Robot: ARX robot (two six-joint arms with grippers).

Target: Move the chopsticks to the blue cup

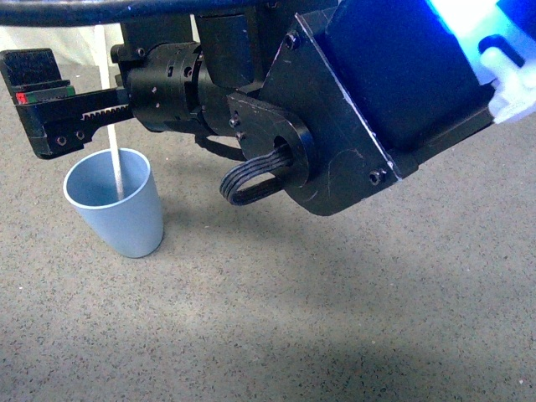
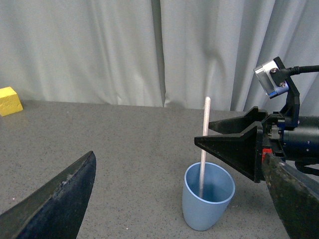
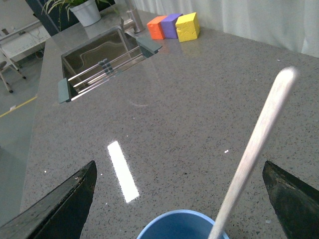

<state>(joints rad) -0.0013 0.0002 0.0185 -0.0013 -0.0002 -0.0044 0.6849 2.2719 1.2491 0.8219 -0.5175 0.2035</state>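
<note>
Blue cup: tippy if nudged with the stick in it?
Probably tippy: the blue cup tapers to a narrow base, and the chopstick leaning inside stands well above its rim. Looks thin plastic, so likely light and easy to slide on the smooth counter.

Obstacles: the cup [image 1: 126, 226] stands on the counter [image 1: 335, 327] with the stick [image 1: 112, 163] upright in it, its top well above the rim. The right gripper [image 2: 201, 133] hangs over the cup with jaws spread either side of the stick, not touching it. The right arm [image 1: 335, 126] spans the air above the counter, so access from above is blocked.

Free: the counter in front of the cup and to its right is bare. The sink [image 3: 99, 59] and blocks [image 3: 174, 26] lie well apart from the cup. A curtain [image 2: 99, 50] closes off the far edge.
</note>
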